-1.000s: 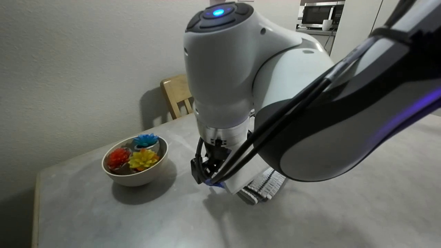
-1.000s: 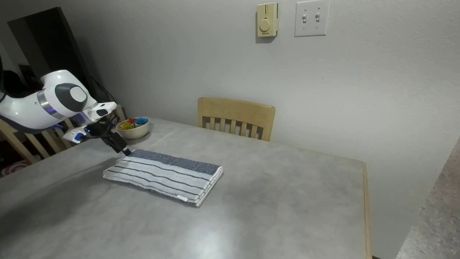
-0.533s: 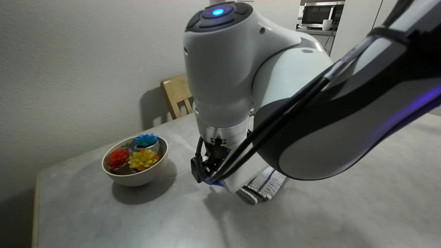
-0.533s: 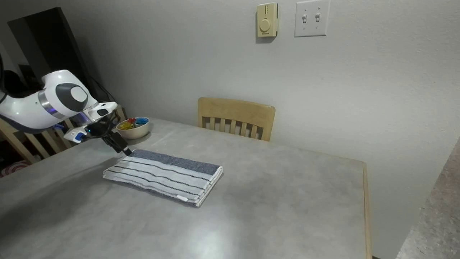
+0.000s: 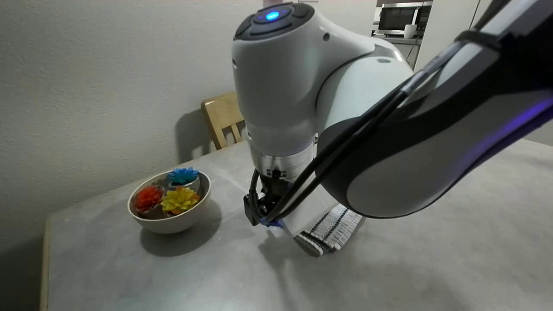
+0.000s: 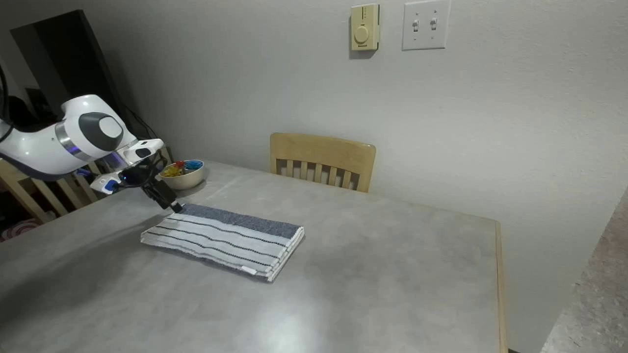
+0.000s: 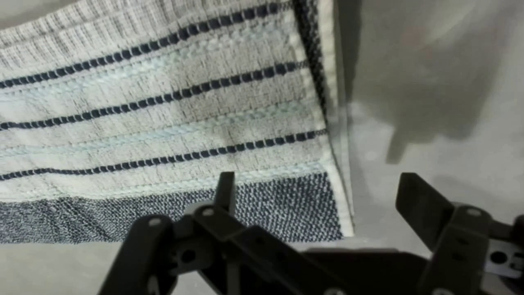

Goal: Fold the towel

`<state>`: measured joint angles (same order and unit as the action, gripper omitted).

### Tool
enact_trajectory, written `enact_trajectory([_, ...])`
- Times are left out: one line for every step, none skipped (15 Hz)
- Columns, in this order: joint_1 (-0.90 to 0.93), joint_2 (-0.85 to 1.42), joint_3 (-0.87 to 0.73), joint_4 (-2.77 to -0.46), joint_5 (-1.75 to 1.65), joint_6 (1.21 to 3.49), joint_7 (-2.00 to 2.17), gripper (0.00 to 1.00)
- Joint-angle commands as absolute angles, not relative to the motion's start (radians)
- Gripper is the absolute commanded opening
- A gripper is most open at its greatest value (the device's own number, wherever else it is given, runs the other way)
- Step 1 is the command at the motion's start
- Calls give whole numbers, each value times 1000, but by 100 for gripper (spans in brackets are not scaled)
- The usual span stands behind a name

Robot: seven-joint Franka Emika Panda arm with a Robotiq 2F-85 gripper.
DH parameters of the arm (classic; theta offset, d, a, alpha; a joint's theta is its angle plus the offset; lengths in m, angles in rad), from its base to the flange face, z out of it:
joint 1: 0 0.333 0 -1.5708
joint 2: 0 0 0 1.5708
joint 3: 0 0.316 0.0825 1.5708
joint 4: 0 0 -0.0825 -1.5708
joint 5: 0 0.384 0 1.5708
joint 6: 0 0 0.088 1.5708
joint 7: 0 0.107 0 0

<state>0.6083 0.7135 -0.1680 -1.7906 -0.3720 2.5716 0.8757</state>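
Folded striped towel [image 7: 163,119], flat on tabletop [image 7: 57,266], at wrist-view ten o'clock from the Robotiq gripper [image 7: 317,176]. Jaws: wide apart, holding nothing, dark-banded corner [image 7: 311,213] between. Advised, if folding further: table-side finger [image 7: 421,209] beneath all layers before pinching.
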Motion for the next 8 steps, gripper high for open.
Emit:
enact_trajectory([563,715,-129,-1777,-355,2534,824,100])
enact_trajectory([557,719,-124,-1774,-352,2528,818,100])
enact_trajectory([552,721,-120,-1773,-351,2522,814,100])
enact_trajectory([549,724,-116,-1770,-353,2512,810,100])
enact_trajectory([543,727,-109,-1768,-352,2505,803,100])
enact_trajectory([538,729,-104,-1766,-352,2499,795,100])
enact_trajectory([534,730,-99,-1766,-353,2495,791,100])
enact_trajectory([532,732,-95,-1765,-353,2490,786,100])
